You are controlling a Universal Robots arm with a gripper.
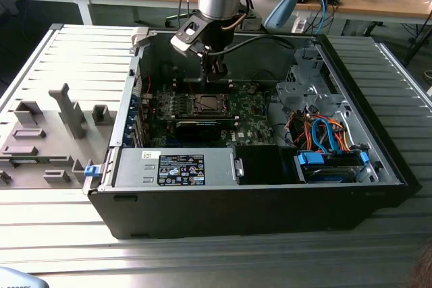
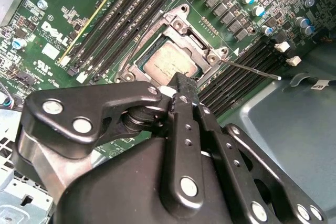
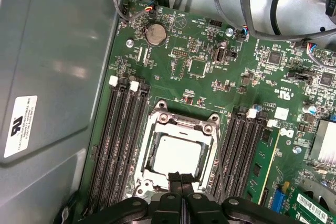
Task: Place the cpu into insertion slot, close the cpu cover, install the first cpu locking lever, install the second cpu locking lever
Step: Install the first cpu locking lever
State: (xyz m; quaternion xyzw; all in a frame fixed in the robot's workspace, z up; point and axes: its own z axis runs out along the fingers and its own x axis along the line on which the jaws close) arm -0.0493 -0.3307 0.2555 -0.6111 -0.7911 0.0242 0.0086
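Note:
The cpu (image 3: 176,155) (image 2: 167,64) lies flat in the insertion slot (image 1: 208,104), its pale metal top showing through the window of the cpu cover (image 3: 181,125) (image 2: 195,39), which lies down around it. A thin silver locking lever (image 2: 252,70) (image 3: 219,156) sticks out from one socket corner over the memory slots. My gripper (image 3: 180,178) (image 2: 184,85) (image 1: 214,75) hangs just above one edge of the socket. Its black fingers are shut with nothing between them.
The green motherboard (image 3: 210,61) sits on the floor of an open computer case (image 1: 270,200). Black memory slots (image 3: 118,145) flank the socket on both sides. Cables (image 1: 317,133) and a drive cage fill the exterior view's right. A grey fixture plate (image 1: 54,126) lies on the exterior view's left.

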